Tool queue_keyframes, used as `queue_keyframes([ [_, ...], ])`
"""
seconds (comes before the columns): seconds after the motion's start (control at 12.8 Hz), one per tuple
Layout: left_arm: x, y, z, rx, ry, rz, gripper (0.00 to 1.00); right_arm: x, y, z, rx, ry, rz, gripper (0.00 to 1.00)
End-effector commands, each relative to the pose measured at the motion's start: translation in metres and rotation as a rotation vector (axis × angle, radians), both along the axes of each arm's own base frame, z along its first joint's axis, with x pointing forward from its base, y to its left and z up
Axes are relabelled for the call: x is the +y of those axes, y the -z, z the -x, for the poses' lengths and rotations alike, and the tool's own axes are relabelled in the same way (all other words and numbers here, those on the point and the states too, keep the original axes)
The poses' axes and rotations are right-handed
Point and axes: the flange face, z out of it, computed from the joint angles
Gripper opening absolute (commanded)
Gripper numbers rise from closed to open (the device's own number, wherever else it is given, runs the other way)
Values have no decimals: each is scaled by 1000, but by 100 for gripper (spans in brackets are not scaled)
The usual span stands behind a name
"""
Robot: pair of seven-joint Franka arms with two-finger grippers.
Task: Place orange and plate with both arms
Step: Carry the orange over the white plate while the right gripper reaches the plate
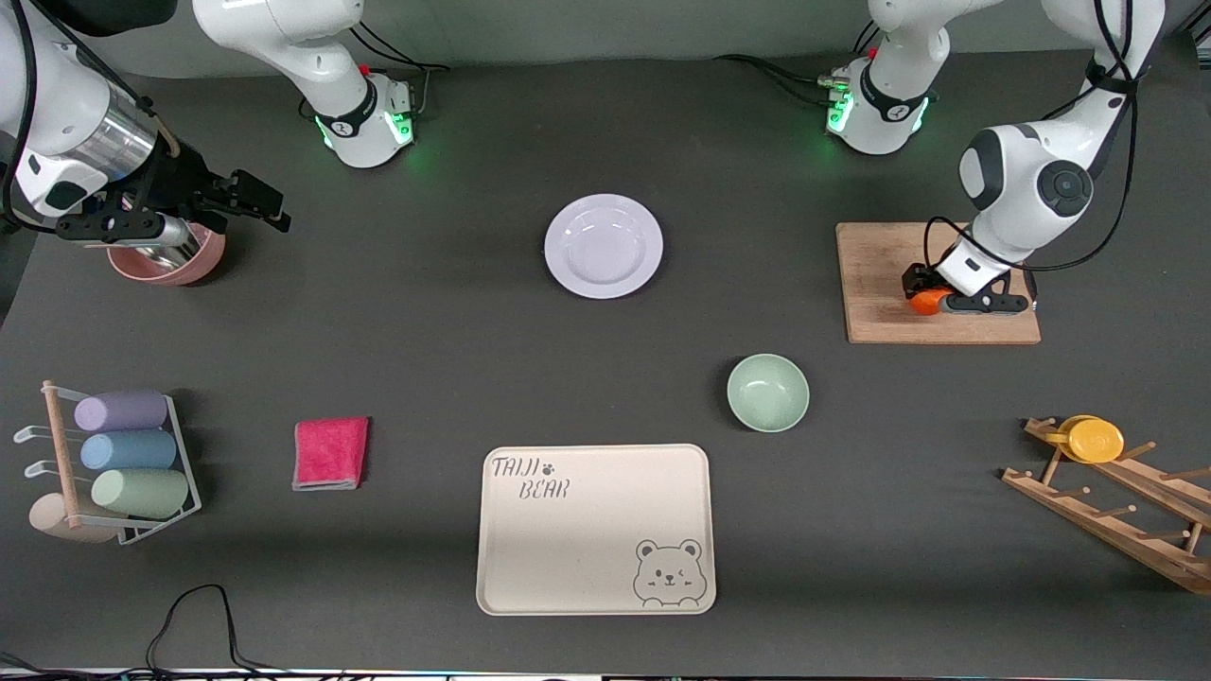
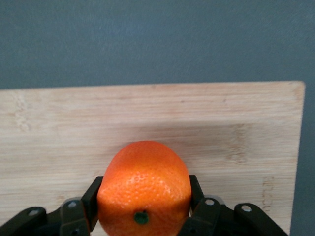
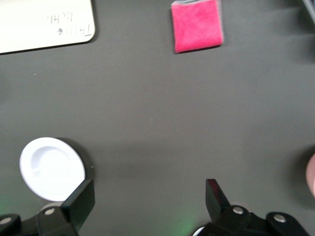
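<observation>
The orange (image 2: 144,187) rests on a wooden cutting board (image 1: 880,284) at the left arm's end of the table. My left gripper (image 1: 932,302) is shut on it, and a black finger (image 2: 93,196) presses each side of the fruit. The pale lavender plate (image 1: 604,246) lies bare in the middle of the table, nearer the robots' bases than the green bowl; it also shows in the right wrist view (image 3: 51,168). My right gripper (image 1: 257,200) hangs open with nothing between its fingers, over the right arm's end of the table beside a pink bowl (image 1: 175,265).
A mint-green bowl (image 1: 767,392) and a cream bear tray (image 1: 594,530) lie nearer the front camera than the plate. A pink cloth (image 1: 330,453) and a rack of cups (image 1: 123,463) are toward the right arm's end. A wooden rack with a yellow cup (image 1: 1093,440) is toward the left arm's.
</observation>
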Motion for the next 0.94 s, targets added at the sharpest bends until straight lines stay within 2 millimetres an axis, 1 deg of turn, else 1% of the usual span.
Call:
queue_keyframes([
  [0.0, -31, -46, -22, 28, -2, -15, 9, -4, -5, 2, -28, 12, 41, 100],
  [0.08, -51, -68, -33, 55, -24, -23, 7, -5, -5, 2, -28, 14, 41, 100],
  [0.16, -71, -92, -44, 82, -40, -32, 7, -6, -4, 2, -27, 12, 32, 100],
  [0.23, -94, -117, -54, 109, -56, -41, 7, -12, -4, 1, -24, 25, 16, 100],
  [0.31, -118, -137, -59, 131, -76, -53, 7, -21, -2, 1, -10, 48, -23, 100],
  [0.39, -149, -154, -62, 141, -97, -65, 7, -30, 1, 1, 2, 48, -88, 100],
  [0.47, -177, -169, -62, 144, -122, -75, 7, -47, 10, 2, 12, 11, -141, 100],
  [0.55, -204, -181, -58, 155, -152, -75, 7, -62, 21, 4, 22, -11, -202, 100],
  [0.62, -233, -192, -49, 172, -169, -60, 7, -72, 33, 10, 37, -2, -272, 100],
  [0.7, -264, -203, -39, 182, -186, -45, 7, -78, 46, 15, 54, 10, -323, 100],
  [0.78, -300, -212, -26, 173, -219, -32, 7, -86, 62, 22, 68, 2, -381, 100],
  [0.86, -332, -220, -15, 163, -247, -21, 7, -91, 75, 29, 73, -4, -453, 100],
])
